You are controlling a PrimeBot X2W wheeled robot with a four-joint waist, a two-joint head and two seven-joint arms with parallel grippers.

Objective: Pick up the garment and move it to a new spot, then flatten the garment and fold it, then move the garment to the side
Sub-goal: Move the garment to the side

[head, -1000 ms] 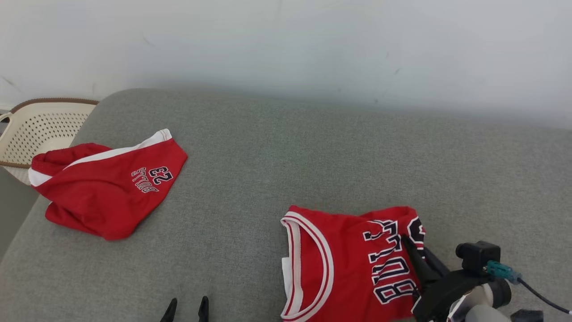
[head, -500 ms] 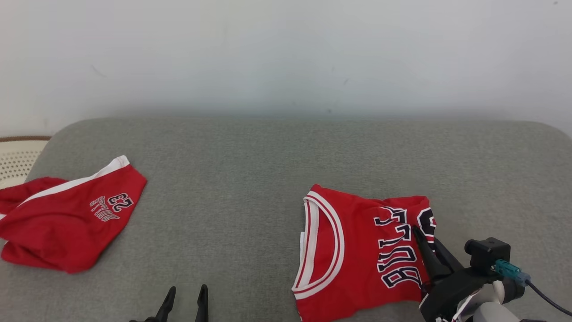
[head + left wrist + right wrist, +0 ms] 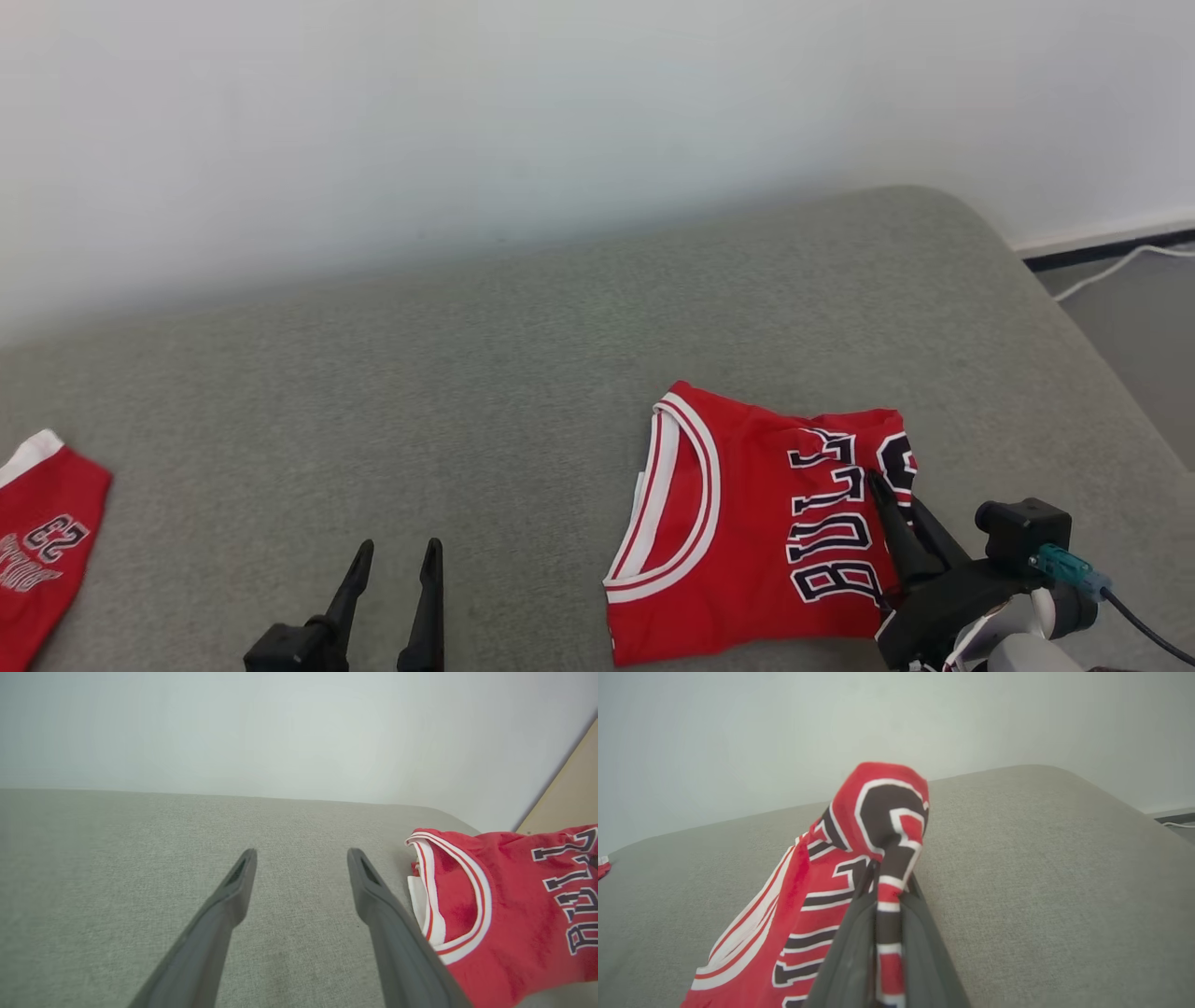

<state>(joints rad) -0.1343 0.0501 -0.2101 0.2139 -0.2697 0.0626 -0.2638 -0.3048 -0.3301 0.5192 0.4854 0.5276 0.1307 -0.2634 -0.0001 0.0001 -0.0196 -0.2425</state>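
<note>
The garment (image 3: 747,532) is a folded red jersey with white trim and dark lettering, lying on the grey cushion (image 3: 523,373) at the lower right of the head view. My right gripper (image 3: 882,490) is shut on its right edge; in the right wrist view a fold of the garment (image 3: 878,826) is pinched between the dark fingers (image 3: 920,933) and bulges above them. My left gripper (image 3: 397,560) stands open over bare cushion to the garment's left, its fingers (image 3: 233,896) wide apart with nothing between them, the garment (image 3: 504,905) beside it.
Red shorts (image 3: 42,551) with white trim and a number lie at the cushion's far left edge. A white wall (image 3: 467,121) backs the cushion. At the right the cushion rounds off to floor (image 3: 1139,317) with a white cable (image 3: 1120,261).
The head camera has swung to the right: the shorts slid toward the left edge and the basket left the picture. My right gripper stays shut on the garment, the left stays open.
</note>
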